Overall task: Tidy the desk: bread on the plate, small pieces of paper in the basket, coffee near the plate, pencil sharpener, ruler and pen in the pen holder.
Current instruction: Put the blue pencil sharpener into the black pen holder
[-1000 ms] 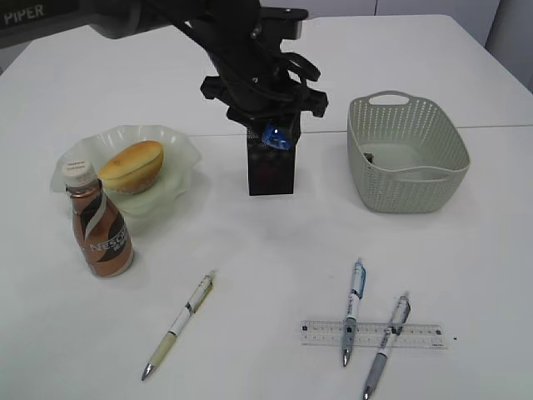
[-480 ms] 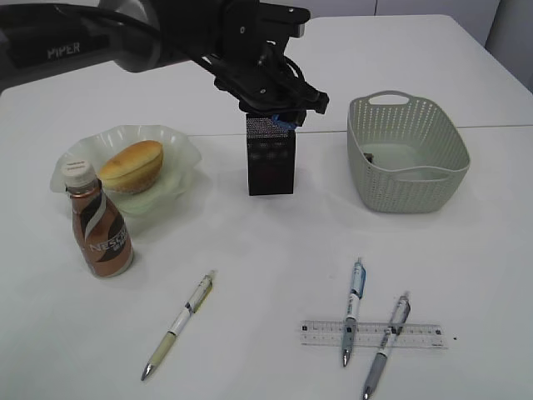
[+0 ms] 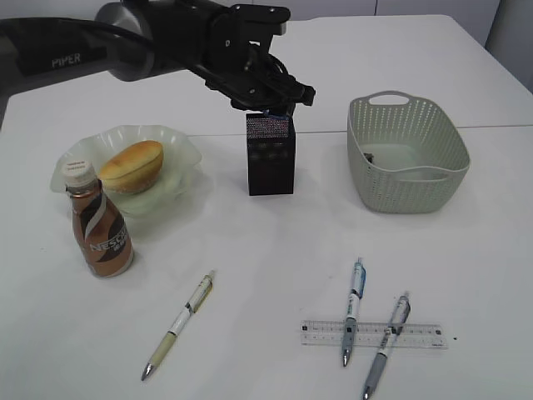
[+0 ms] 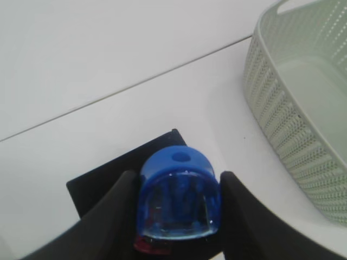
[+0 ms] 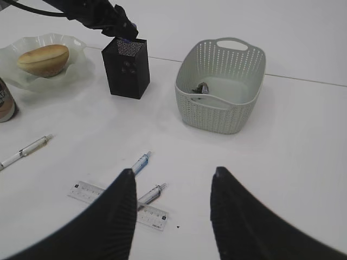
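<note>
The left claw [image 4: 179,216] grips the blue pencil sharpener [image 4: 180,195] between its two dark fingers and holds it directly above the open mouth of the black mesh pen holder [image 3: 270,157], which looks like the position for dropping it in. It is not released yet; the sharpener sits clear of the rim.

The right claw [image 5: 169,208] hangs open and empty over the near side of the worktop [image 3: 275,242], with the clear ruler [image 5: 119,205] ahead of it, so it is well placed for a later pickup there.

The bread [image 3: 132,165] lies on the wavy green plate [image 3: 176,148], and the coffee bottle [image 3: 98,223] stands just in front of that plate. The basket [image 3: 406,150] holds something small and crumpled, likely paper. Three pens [image 3: 356,308] and the ruler remain loose, two of the pens lying across the ruler.
</note>
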Controlling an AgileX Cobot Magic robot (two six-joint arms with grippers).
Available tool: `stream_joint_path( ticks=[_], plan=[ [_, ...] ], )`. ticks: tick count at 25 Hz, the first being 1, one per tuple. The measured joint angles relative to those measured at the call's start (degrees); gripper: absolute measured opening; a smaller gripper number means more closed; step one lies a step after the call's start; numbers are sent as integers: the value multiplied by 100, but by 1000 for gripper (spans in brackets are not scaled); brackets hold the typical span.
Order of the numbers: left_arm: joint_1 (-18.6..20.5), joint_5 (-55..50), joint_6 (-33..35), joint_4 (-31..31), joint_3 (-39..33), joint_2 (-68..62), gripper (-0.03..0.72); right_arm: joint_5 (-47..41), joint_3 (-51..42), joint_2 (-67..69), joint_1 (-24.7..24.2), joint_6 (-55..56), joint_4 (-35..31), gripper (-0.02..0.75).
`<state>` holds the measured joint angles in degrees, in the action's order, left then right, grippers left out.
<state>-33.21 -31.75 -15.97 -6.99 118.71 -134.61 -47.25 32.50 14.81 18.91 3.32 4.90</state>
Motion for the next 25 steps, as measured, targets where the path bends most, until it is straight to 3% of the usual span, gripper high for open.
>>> stream_joint_path(
  ticks=[25],
  plan=[
    [229, 349, -27, -7, 0, -183, 307, 9, 0, 0, 0, 0, 0, 362]
  ],
)
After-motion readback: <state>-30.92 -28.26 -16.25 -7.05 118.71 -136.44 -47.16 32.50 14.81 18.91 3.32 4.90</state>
